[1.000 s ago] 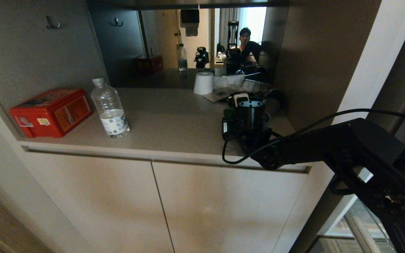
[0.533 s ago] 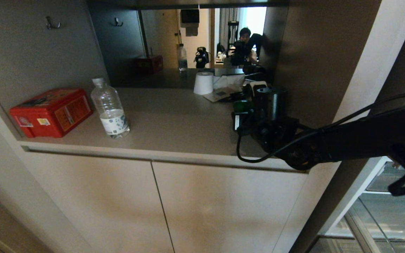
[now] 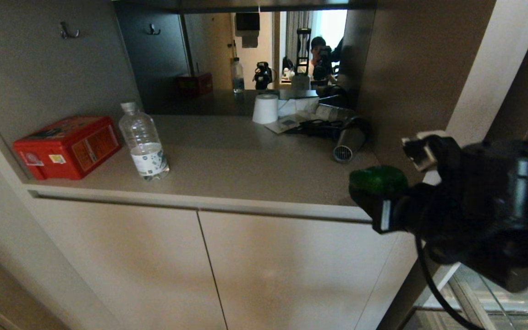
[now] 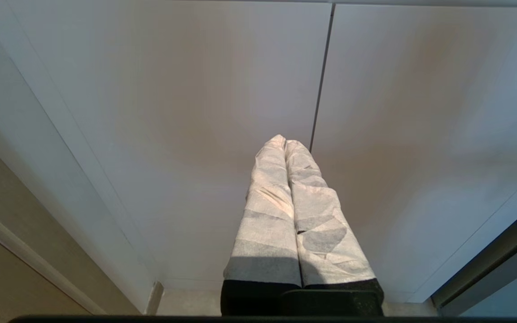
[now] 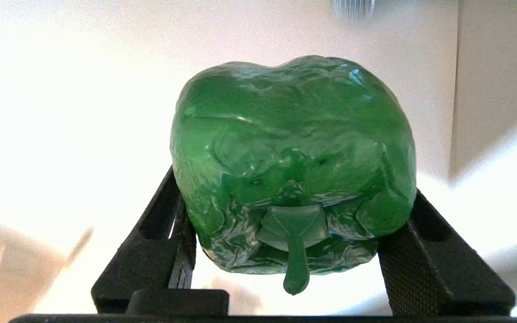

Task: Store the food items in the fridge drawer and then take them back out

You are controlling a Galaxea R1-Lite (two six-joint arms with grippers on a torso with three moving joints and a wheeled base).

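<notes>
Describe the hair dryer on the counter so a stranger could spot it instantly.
Start at the long grey counter under the mirror and follow it to its far right end. There the hair dryer lies on its side, to the right of the white paper roll: the only grey tube with a round grilled mouth.

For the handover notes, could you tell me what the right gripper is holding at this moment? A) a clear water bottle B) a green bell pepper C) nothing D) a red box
B: in the right wrist view the green bell pepper sits clamped between the black fingers of the right gripper, and the head view shows it carried beside the counter.
</notes>
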